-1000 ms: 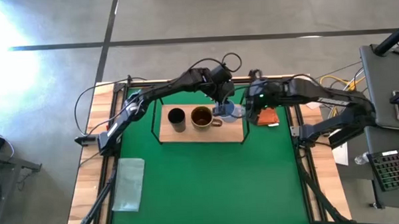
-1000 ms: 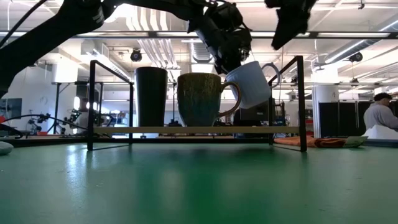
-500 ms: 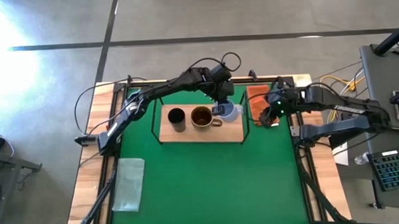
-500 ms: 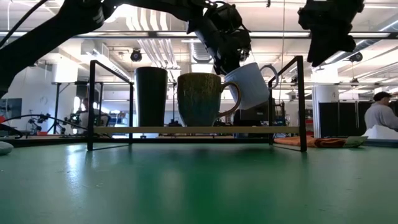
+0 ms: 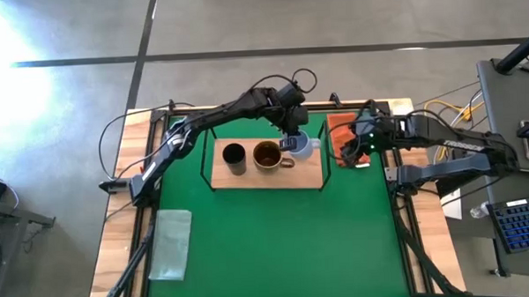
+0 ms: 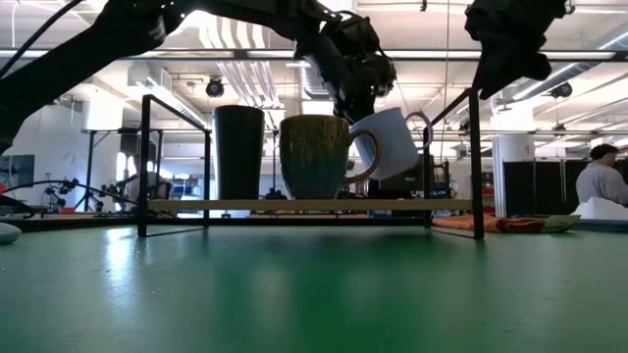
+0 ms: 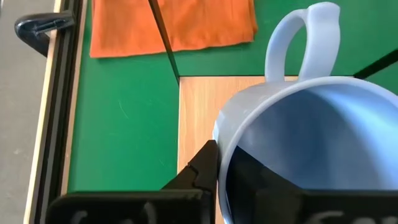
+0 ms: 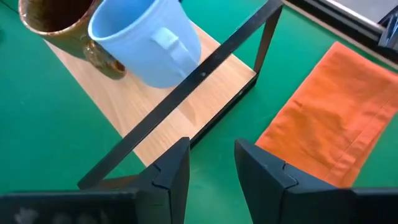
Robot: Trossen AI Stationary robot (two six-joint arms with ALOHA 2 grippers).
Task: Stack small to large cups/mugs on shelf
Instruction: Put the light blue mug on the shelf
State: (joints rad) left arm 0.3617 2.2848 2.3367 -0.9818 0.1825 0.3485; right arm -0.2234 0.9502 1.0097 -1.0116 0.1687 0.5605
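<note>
You are seeing three vessels on the light-wood shelf (image 5: 267,177) at frame centre: a black cup (image 5: 234,155), a brown-gold mug (image 5: 267,154), and a pale blue mug (image 6: 388,143) tilting, its rim pinched by your left gripper (image 5: 292,140); your right gripper (image 8: 209,167) is hanging parted, empty.

grey floor (image 5: 330,18), perhaps concrete

- Three drinking vessels: one black cup (image 5: 233,156), one brown-gold mug (image 5: 267,155), one pale blue mug (image 5: 303,146).
- One wooden shelf (image 5: 267,177).
- Two cloths: one orange cloth (image 5: 345,137), one pale translucent cloth (image 5: 170,244).
- Two arms, each with one gripper: left gripper (image 5: 292,139), right gripper (image 5: 351,148).
- One person (image 6: 601,182) in the room behind.
</note>
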